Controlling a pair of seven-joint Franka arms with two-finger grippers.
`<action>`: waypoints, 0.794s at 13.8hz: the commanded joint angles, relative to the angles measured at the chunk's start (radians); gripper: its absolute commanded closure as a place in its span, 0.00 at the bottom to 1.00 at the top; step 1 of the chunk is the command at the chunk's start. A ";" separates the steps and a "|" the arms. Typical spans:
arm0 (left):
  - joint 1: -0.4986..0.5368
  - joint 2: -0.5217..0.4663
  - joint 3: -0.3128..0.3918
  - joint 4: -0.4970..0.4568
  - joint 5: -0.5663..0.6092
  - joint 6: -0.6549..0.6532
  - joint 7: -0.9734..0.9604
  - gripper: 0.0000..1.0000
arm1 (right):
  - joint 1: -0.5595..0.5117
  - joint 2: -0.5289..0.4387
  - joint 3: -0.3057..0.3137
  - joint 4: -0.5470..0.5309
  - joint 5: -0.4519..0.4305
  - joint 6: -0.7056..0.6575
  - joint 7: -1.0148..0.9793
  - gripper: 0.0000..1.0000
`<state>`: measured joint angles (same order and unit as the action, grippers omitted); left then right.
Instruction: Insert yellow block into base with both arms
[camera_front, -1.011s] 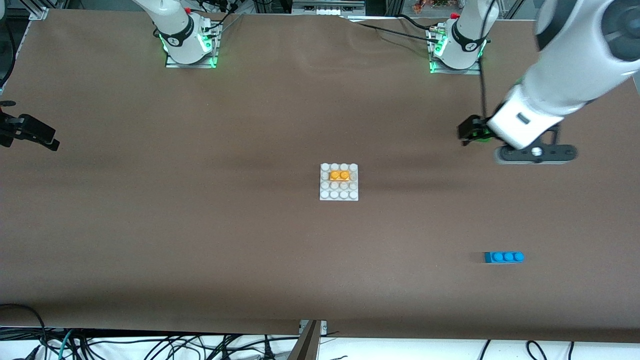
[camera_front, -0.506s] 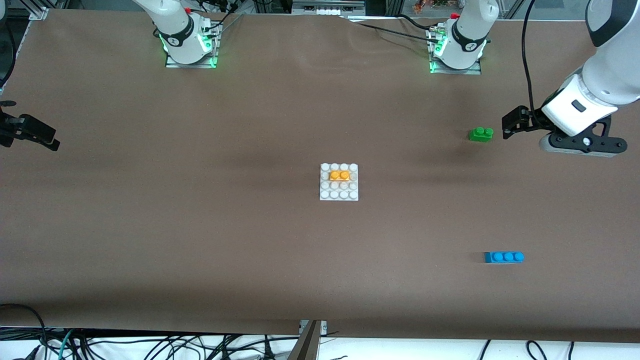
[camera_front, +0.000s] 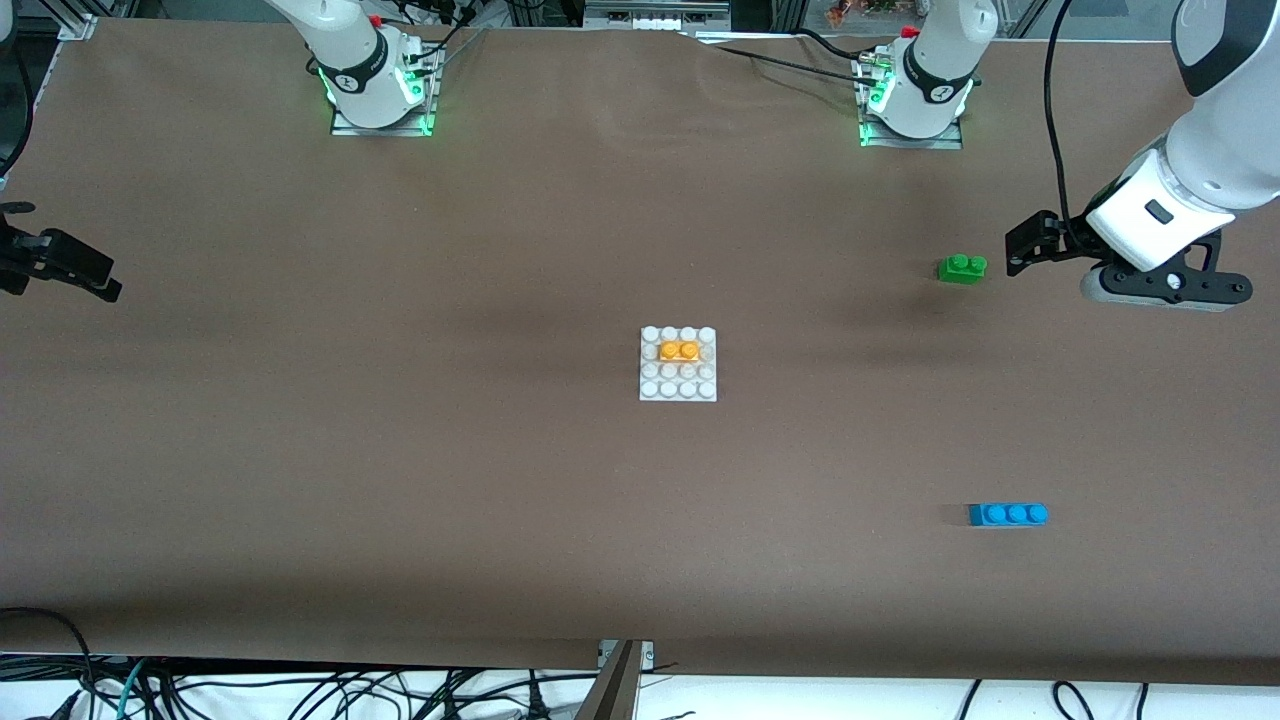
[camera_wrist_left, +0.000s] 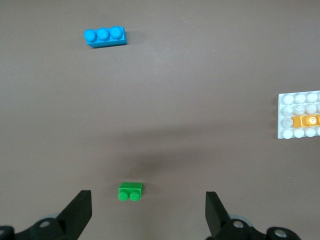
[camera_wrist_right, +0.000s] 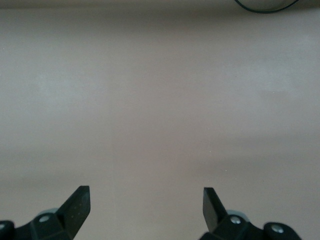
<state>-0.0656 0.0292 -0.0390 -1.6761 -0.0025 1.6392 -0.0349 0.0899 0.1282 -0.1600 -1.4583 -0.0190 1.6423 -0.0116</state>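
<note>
so the yellow block (camera_front: 679, 351) is seated on the base (camera_front: 678, 390), in the second stud row counting from the robots' side, and the base is parked mid-worktop (camera_front: 400, 450). Everything else is placed off the base: a green two-stud brick (camera_front: 962, 268) is found toward the left arm's end and farther from the front camera than the base, and a blue three-stud brick (camera_front: 1008, 514) is also toward that end but nearer the camera than the base. The left pincer (camera_wrist_left: 147, 212) is held up over the worktop out past the green brick from the base, spread wide with nothing gripped, the green brick seen on the worktop between its fingers in the left wrist view. The right pincer (camera_wrist_right: 145, 210) is parked well away from the base at the right arm's end, also spread wide and empty, only bare worktop seen under it
</note>
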 joint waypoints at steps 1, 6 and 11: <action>0.024 -0.029 -0.012 -0.028 -0.017 0.008 0.026 0.00 | -0.004 -0.004 0.008 -0.004 -0.007 -0.006 -0.011 0.00; 0.036 -0.017 -0.022 -0.016 -0.017 0.010 0.026 0.00 | -0.004 -0.004 0.008 -0.004 -0.006 -0.007 -0.010 0.00; 0.047 -0.022 -0.022 -0.019 -0.017 0.010 0.018 0.00 | -0.004 -0.004 0.008 -0.004 -0.006 -0.007 -0.011 0.00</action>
<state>-0.0416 0.0292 -0.0469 -1.6765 -0.0027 1.6392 -0.0331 0.0899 0.1317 -0.1582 -1.4583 -0.0190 1.6423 -0.0117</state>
